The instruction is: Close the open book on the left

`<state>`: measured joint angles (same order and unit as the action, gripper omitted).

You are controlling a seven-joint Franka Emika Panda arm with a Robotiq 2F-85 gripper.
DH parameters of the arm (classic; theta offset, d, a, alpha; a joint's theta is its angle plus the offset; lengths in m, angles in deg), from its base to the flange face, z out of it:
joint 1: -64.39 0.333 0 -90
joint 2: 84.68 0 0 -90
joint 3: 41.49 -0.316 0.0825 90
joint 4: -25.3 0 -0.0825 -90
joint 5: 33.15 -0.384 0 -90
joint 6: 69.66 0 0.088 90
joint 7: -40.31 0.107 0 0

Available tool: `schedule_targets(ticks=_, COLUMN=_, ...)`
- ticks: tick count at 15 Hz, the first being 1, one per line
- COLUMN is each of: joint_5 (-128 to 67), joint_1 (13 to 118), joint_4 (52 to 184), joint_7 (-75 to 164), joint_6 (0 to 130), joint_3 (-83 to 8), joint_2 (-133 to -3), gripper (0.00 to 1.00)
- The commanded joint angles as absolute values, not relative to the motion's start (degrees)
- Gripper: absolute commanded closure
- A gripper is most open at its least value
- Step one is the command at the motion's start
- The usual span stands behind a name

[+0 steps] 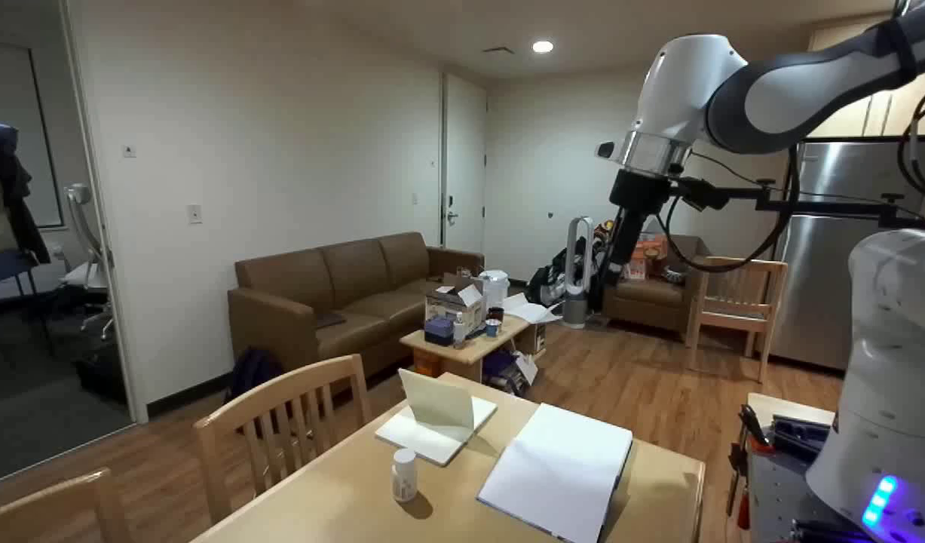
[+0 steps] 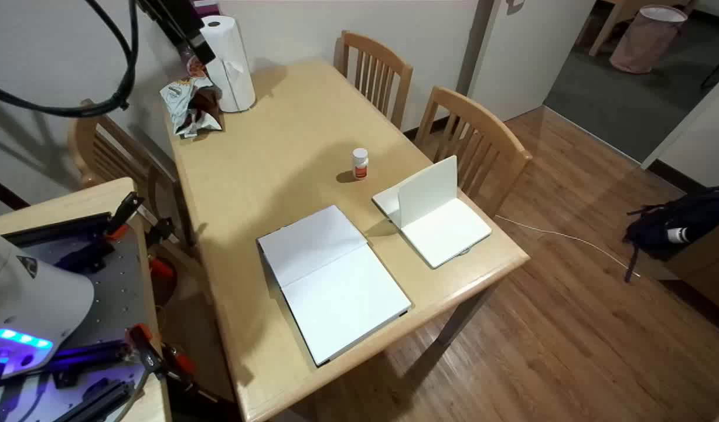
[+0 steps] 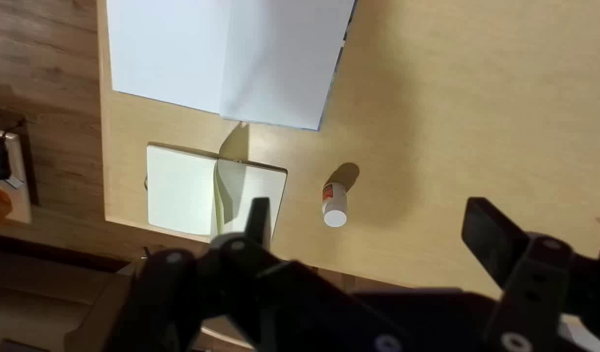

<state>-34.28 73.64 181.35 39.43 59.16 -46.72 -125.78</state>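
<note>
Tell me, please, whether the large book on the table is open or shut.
Open: in an exterior view the large book lies spread, white pages showing on both sides of its fold.

A brown sofa (image 1: 356,279) stands on wooden flooring (image 1: 605,377) along a pale wall (image 1: 281,151).

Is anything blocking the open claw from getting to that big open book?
Nothing visible stands between the claw and the big open book. The white bottle and smaller notebook sit off beside it, apart from it.
</note>
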Motion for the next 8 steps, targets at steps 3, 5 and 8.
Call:
schedule_targets(ticks=3, joint_5=-34.4, joint_1=73.2, joint_4=180.8, joint_7=39.5, joint_6=58.8, joint_3=-46.8, joint_2=-125.1, gripper=0.0)
schedule_targets(ticks=5, joint_5=-34.8, joint_1=72.7, joint_4=179.3, joint_7=39.9, joint_6=57.4, joint_3=-46.2, joint_2=-122.8, gripper=0.0)
schedule_targets(ticks=8, joint_5=-35.5, joint_1=71.6, joint_4=177.8, joint_7=41.0, joint_6=54.8, joint_3=-45.1, joint_2=-120.3, gripper=0.0)
